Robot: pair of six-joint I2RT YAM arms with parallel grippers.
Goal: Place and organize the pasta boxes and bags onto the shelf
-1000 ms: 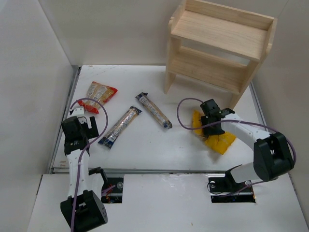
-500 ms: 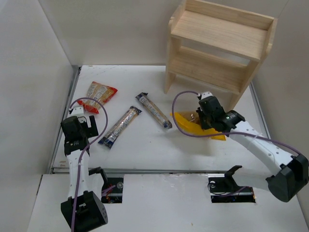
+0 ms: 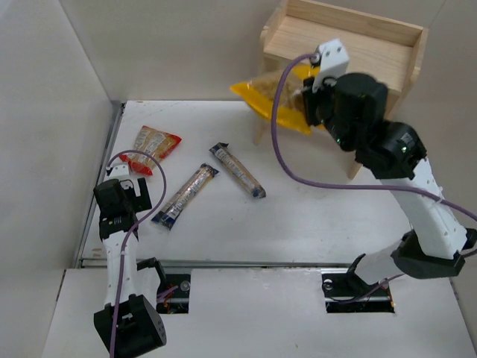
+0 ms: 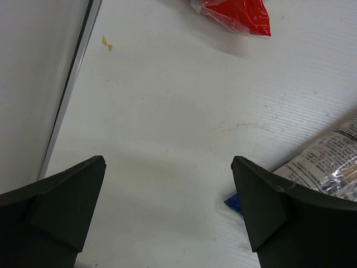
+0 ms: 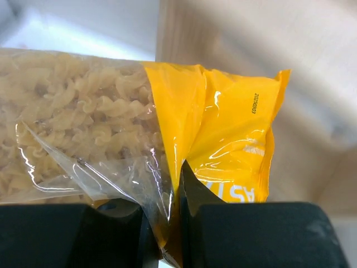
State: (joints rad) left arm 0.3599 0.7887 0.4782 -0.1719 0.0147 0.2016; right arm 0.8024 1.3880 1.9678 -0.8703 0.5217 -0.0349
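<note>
1. Before the pale two-tier wooden shelf [image 3: 339,56], the crinkly yellow plastic pasta bag [image 3: 270,99] is held aloft, pinched near its yellow end by the right claw [image 5: 170,220].
2. The bag is judged light, limp and slippery.
3. The shelf's front edge must be cleared; open room is seen above the top tier.
4. The left claw [image 4: 167,206] is spread, empty, above the white counter [image 4: 167,111].

**Where we find everything**

We see the shelf [image 3: 350,48] at the worktop's [image 3: 298,216] far right corner. The fusilli bag [image 3: 261,93] hangs above the worktop in the right gripper [image 3: 307,101], before the shelf's left side. Two spaghetti packs [image 3: 186,195] [image 3: 237,170] lie side by side mid-worktop. The windowed bag [image 3: 155,143] lies behind and left of them, beyond the left gripper [image 4: 167,184].
</note>
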